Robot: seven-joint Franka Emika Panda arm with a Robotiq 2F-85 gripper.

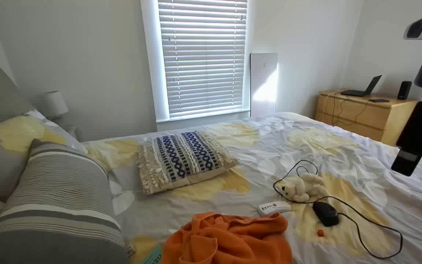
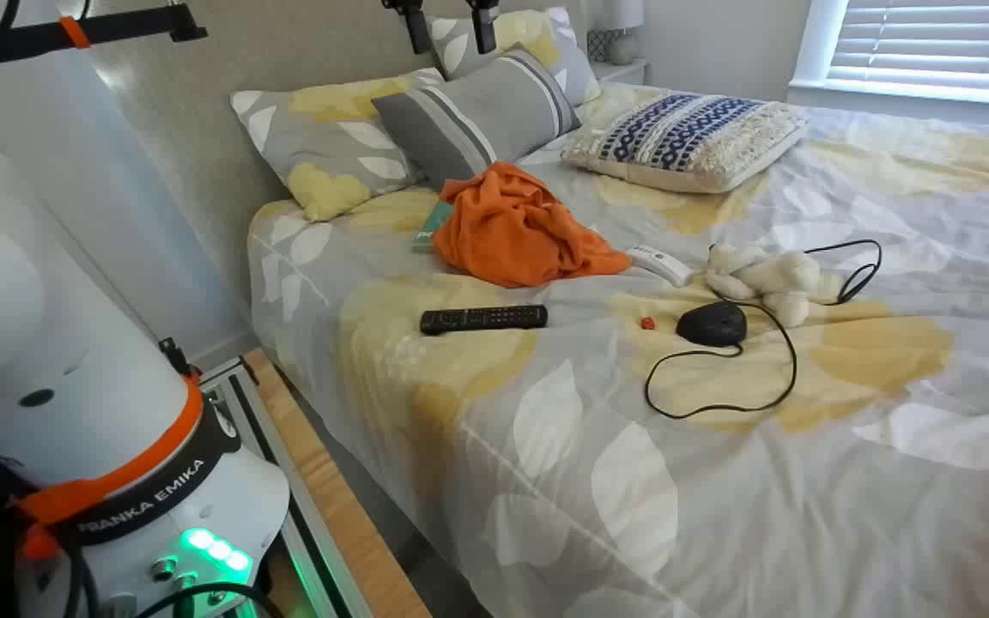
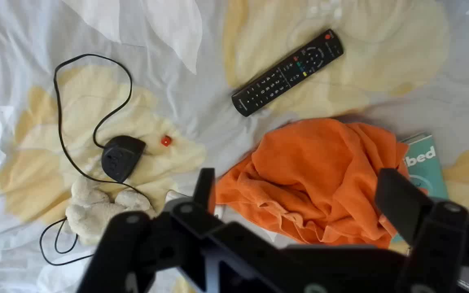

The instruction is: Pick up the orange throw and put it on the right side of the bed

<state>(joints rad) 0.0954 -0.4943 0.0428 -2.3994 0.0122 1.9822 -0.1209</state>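
Note:
The orange throw point(image 1: 229, 242) lies crumpled in a heap on the bed point(image 2: 761, 489). It also shows in an exterior view point(image 2: 516, 232) near the grey striped pillow, and in the wrist view point(image 3: 320, 162) below the jaws. My gripper point(image 3: 297, 179) is open and empty, with its two fingers wide apart on either side of the throw as seen from the wrist. In an exterior view the gripper point(image 2: 450, 34) hangs high above the bed at the top edge. It also shows at the right edge of an exterior view point(image 1: 408, 161), well above the bed.
A teal book point(image 3: 424, 167) lies partly under the throw. A black remote point(image 2: 483, 319), a white remote point(image 1: 274, 208), a small red die point(image 3: 166, 141), a black corded device point(image 2: 712, 324) and a cream teddy point(image 1: 303, 187) lie nearby. A patterned cushion point(image 1: 185, 157) and striped pillow point(image 2: 482, 112) stand behind.

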